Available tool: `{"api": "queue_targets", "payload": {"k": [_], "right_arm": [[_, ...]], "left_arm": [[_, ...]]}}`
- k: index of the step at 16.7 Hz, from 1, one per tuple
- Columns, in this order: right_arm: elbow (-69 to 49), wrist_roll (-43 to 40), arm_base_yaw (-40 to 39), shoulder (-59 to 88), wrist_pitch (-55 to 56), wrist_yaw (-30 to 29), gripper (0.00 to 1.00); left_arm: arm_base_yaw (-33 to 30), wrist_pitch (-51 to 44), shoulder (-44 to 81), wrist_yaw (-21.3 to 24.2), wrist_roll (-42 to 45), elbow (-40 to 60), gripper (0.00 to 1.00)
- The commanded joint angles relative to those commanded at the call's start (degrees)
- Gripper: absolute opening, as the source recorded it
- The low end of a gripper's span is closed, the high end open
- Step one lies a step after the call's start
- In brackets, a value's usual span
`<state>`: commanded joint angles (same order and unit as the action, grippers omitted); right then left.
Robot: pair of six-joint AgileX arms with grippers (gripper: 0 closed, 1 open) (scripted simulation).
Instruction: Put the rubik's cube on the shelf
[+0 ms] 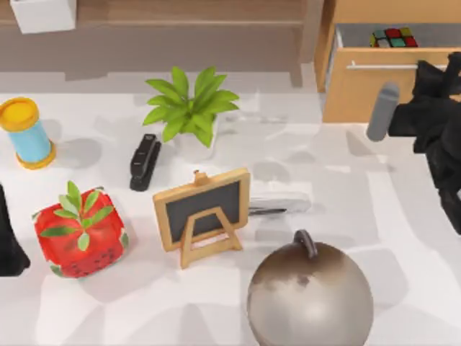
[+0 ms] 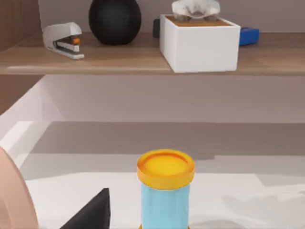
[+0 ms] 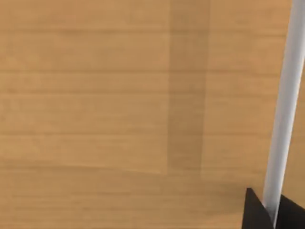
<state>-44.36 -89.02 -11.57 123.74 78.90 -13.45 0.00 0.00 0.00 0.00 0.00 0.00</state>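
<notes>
The rubik's cube (image 1: 392,37) lies inside the open drawer (image 1: 382,86) of the orange-wood cabinet at the back right. My right gripper (image 1: 426,68) is at the drawer's front, its black fingertips (image 3: 257,212) closed on either side of the silver handle (image 3: 283,105). The shelf (image 1: 180,21) is a long brown board across the back with an upright post (image 1: 311,36); its top (image 2: 95,59) carries a white box (image 2: 199,43), a grey stapler (image 2: 62,40) and a black ball (image 2: 114,20). My left gripper (image 1: 9,245) is parked at the table's left edge.
On the table stand a blue tube with yellow caps (image 1: 26,133), a strawberry cube (image 1: 79,234), a black stapler (image 1: 144,162), a potted plant (image 1: 189,108), a small chalkboard easel (image 1: 203,215), a silver stapler (image 1: 277,206) and a large grey globe (image 1: 310,295).
</notes>
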Motion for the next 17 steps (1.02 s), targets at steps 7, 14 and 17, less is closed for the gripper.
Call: {"api": "queue_targets", "payload": {"k": [7, 14, 17], "right_arm": [[2.0, 0.1, -0.5, -1.3, 1.9, -0.6, 0.00], [14.9, 0.1, -2.6, -5.6, 9.0, -2.7, 0.00], [14.7, 0.0, -2.2, -5.4, 9.0, -2.6, 0.00]], "left_arm": [[0.0, 0.0, 0.0, 0.0, 0.0, 0.0, 1.00], [0.0, 0.0, 0.0, 0.0, 0.0, 0.0, 1.00], [0.0, 0.0, 0.0, 0.0, 0.0, 0.0, 1.00]]}}
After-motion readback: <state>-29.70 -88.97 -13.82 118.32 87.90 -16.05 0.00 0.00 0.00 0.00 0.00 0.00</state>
